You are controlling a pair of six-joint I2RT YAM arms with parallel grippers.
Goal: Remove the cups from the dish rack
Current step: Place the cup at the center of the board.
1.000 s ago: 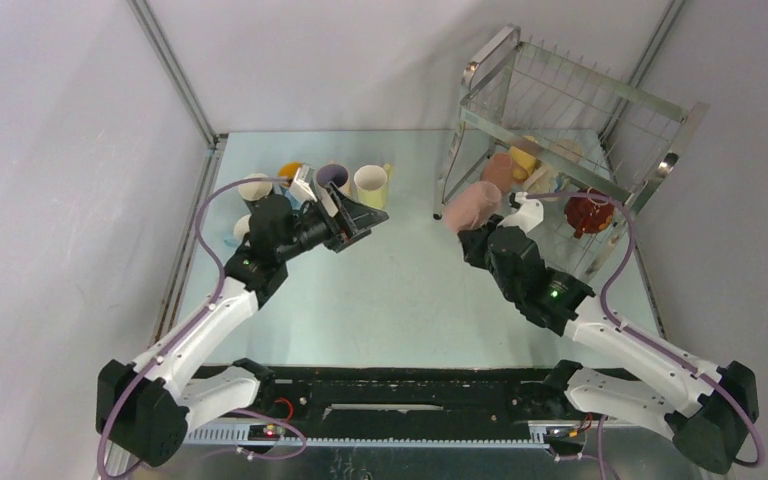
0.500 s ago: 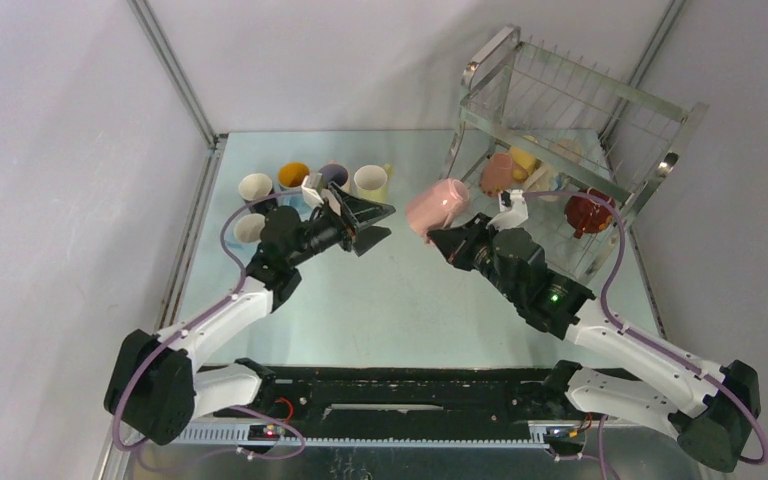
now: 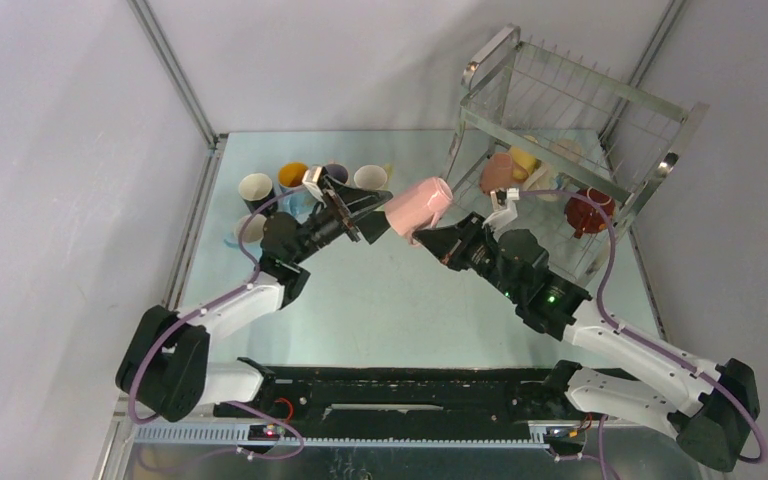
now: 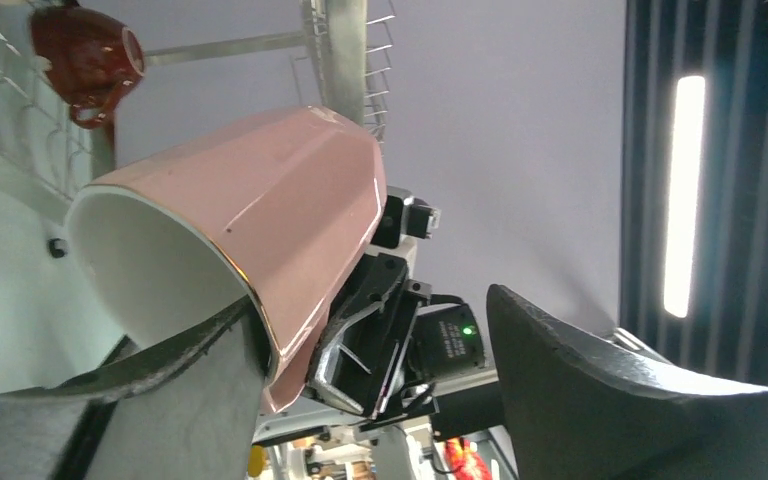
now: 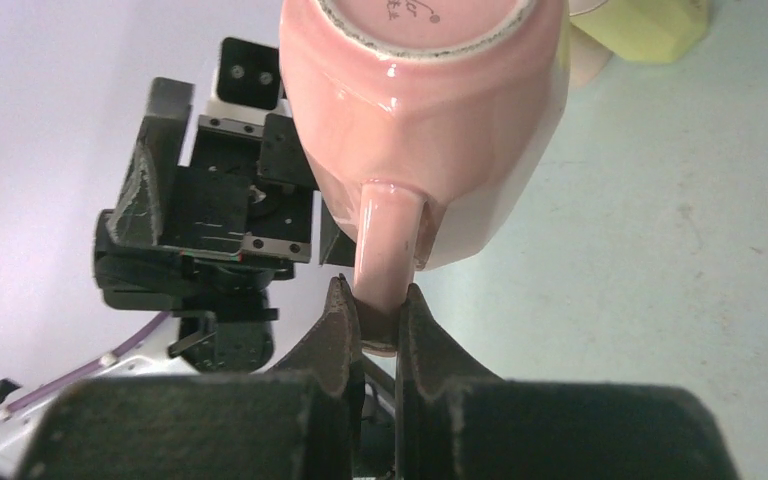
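While my right claw (image 5: 372, 322) pinches the pink mug (image 3: 418, 207) by its handle, my left claw (image 3: 370, 213) gapes at its mouth

Where I work, the tabletop (image 3: 400, 300) is pale green and smooth, boxed in by plain grey walls (image 3: 60, 150) with metal posts (image 3: 175, 75) in the far corners. At its far right stands the dish rack (image 3: 560, 100), shiny wire, set at an angle to the tabletop's edges. A second pink mug (image 3: 497, 172), a yellow mug (image 3: 525, 158) and a dark red mug (image 3: 587, 210) are in it. At the far left a cluster of mugs (image 3: 293, 176) stands upright on the surface.

A second ago the pink mug hung just in front of the rack. Now it is out over the middle of the tabletop, lying on its side in the air, mouth toward my left arm, base toward my right. My left claw was then above the cluster, and it has turned and risen a little to meet the mug.

My right claw is clenched tight on the handle, both fingers pressed against it, the mug's body clear above them. My left claw stands wide, grasping nothing: one finger (image 4: 160, 400) lies at the mug's rim, across the lower part of the opening, and the other finger (image 4: 610, 400) is well apart from it. Whether that near finger touches the rim I cannot tell
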